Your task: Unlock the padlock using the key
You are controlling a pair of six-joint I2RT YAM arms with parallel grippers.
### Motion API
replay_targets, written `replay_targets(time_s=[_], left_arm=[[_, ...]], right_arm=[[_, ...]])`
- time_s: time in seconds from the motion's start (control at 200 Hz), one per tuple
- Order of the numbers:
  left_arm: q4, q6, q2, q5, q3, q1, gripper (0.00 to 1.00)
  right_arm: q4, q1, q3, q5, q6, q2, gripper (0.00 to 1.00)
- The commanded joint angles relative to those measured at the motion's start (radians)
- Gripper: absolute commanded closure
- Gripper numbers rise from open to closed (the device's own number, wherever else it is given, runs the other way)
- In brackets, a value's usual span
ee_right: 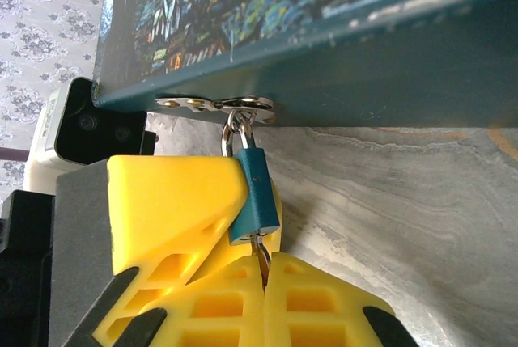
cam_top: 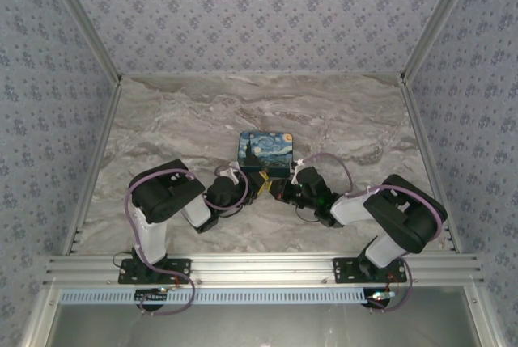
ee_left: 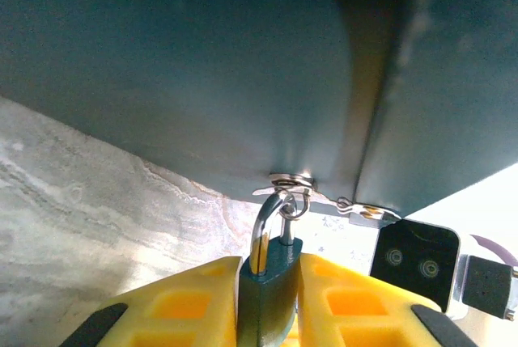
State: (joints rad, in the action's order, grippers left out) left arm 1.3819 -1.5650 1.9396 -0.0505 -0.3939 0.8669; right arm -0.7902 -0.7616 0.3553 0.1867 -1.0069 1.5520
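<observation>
Here, your left gripper (ee_left: 269, 262) is clamped on the teal body of the padlock (ee_left: 271, 282), bottom centre of the left wrist view; your right gripper (ee_right: 265, 264) pinches the key (ee_right: 263, 250) just under it. The padlock hangs by its thin shackle (ee_left: 261, 226) from the hasp (ee_right: 214, 104) of the painted box (cam_top: 265, 151). It looks light, hard and smooth, and probably swivels: hold its flat sides. The marble table (cam_top: 162, 120) seems slick; the papered walls (cam_top: 259, 15) stand well apart.
</observation>
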Motion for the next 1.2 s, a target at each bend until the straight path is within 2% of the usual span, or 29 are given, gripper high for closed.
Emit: replay_targets(time_s=[0.0,0.185,0.26,0.59,0.934,1.064,1.194], left_arm=[[0.023,-0.004,0.006,0.014,-0.005,0.012,0.84],[0.0,0.002,-0.012,0.018,-0.005,0.012,0.96],[-0.015,0.007,-0.028,0.018,-0.004,0.011,1.0],[-0.073,0.02,-0.077,0.021,-0.002,0.012,1.0],[-0.099,0.018,-0.114,0.029,-0.001,0.011,1.0],[-0.156,0.013,-0.143,0.025,-0.009,0.011,1.0],[-0.214,0.011,-0.178,0.019,-0.014,0.012,1.0]], right_arm=[[-0.013,-0.008,0.027,0.006,-0.013,-0.016,1.0],[0.026,-0.004,0.029,0.007,0.008,-0.032,0.94],[0.051,-0.005,0.03,0.004,0.023,-0.045,0.86],[0.22,0.013,0.033,-0.034,0.131,-0.155,0.68],[0.601,0.043,0.101,-0.136,0.367,-0.401,0.5],[0.653,0.072,0.095,-0.147,0.442,-0.51,0.36],[0.622,0.104,0.052,-0.147,0.474,-0.633,0.1]])
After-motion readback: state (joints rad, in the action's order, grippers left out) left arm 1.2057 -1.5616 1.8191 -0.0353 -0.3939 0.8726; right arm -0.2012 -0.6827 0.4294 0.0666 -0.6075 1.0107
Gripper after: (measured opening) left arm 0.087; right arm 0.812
